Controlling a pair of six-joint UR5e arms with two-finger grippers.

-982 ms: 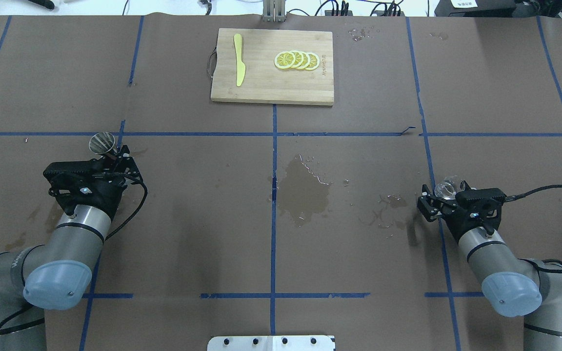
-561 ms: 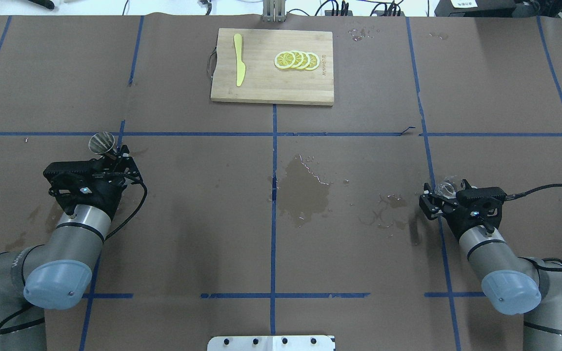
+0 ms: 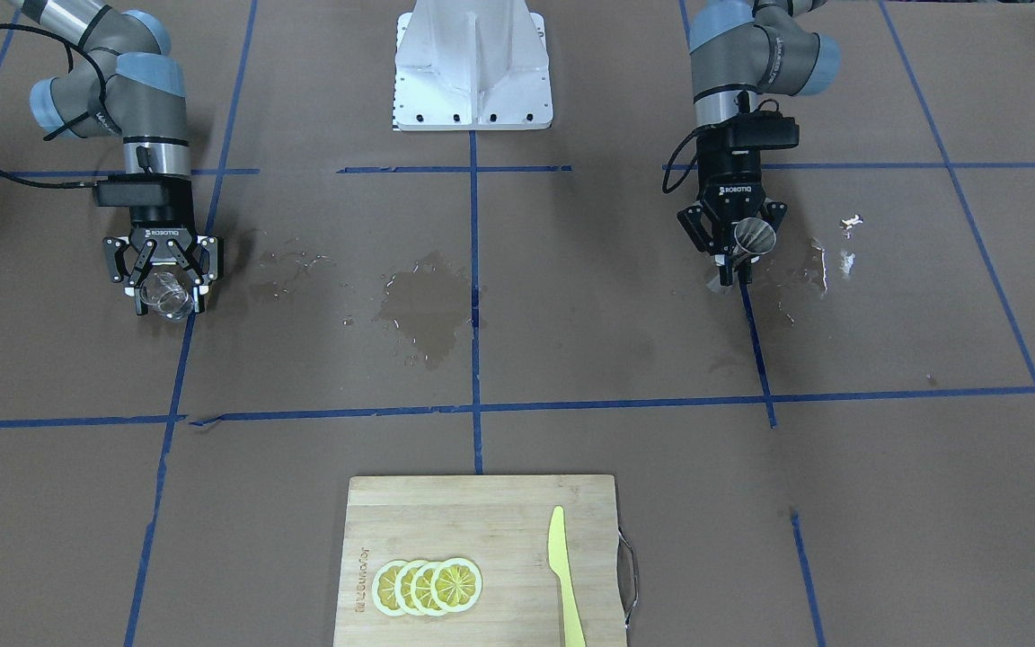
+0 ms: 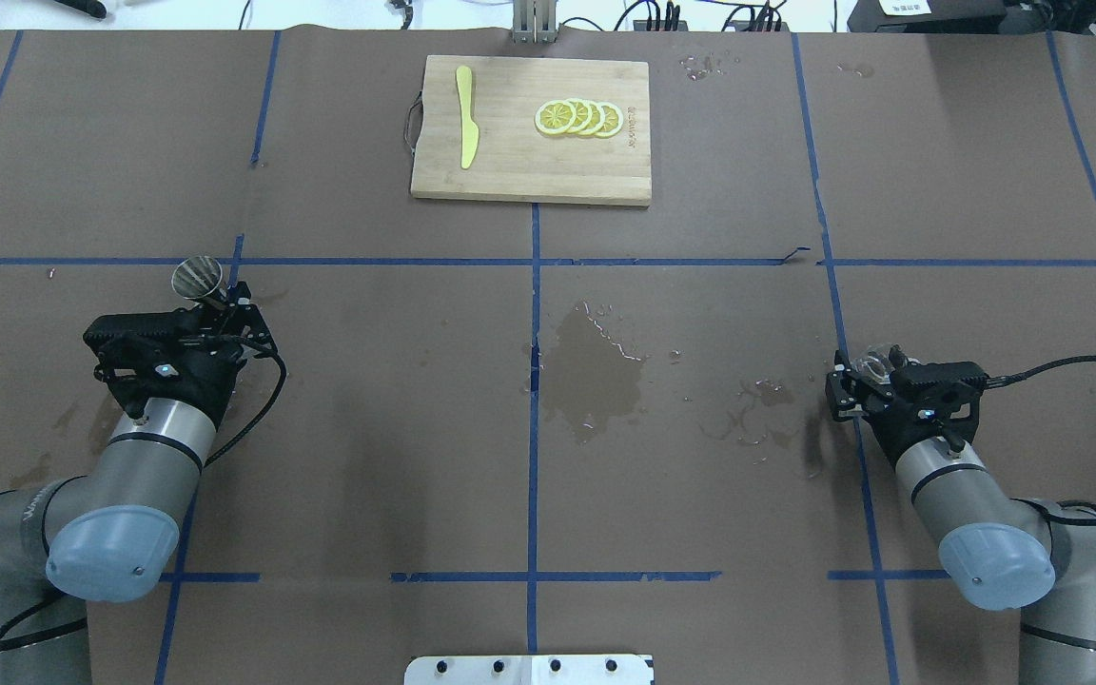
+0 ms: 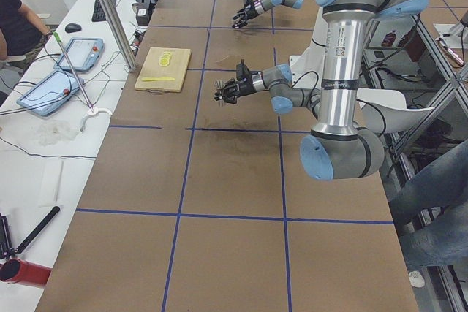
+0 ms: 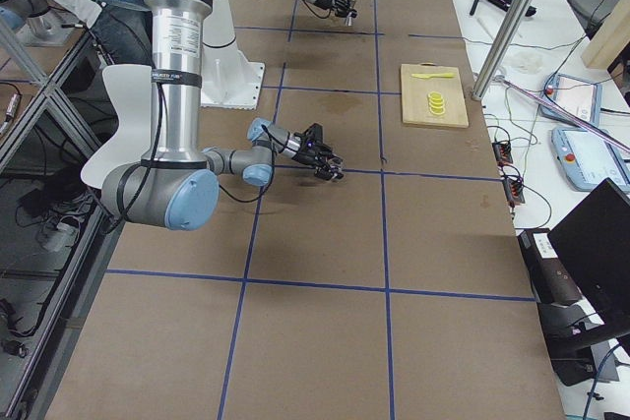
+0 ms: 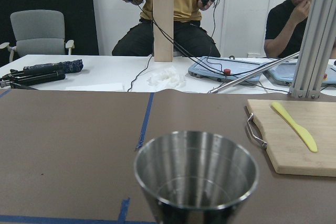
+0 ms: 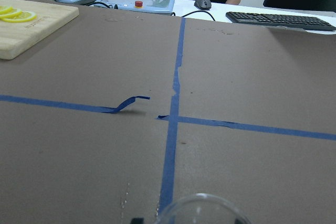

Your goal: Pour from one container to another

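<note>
**Glass being gripped and jigger held at opposite sides of the table**

Front view: shows the right end effector [image 3: 164,289] closing around the glass [image 3: 164,299], which is clear, short and round, low over the brown paper-covered table [image 3: 571,359]. Shows the left end effector [image 3: 738,252] closed on the jigger [image 3: 755,236], shiny steel with a flared cone. Between them, a dark wet puddle [image 3: 423,310] with scattered drops. Nearer the camera, a bamboo board [image 3: 482,530] carrying overlapping lemon slices [image 3: 428,586] and a flat yellow knife [image 3: 562,575].

Overhead view: confirms only the left grip; the right is still closing. Places the jigger just below a crossing of blue tape [image 4: 536,476] lines at the left, its round mouth open. Leaves the glass half hidden by black fingers at the right, contents not discernible.

Side views: too small to judge either grip.

Left wrist view: looks at the jigger's upper cone, thin-rimmed and smooth. Reflections at the bottom; cannot tell whether liquid is inside. Lower cone cut off.

Right wrist view: catches only the glass's thin rim at the bottom edge.
</note>
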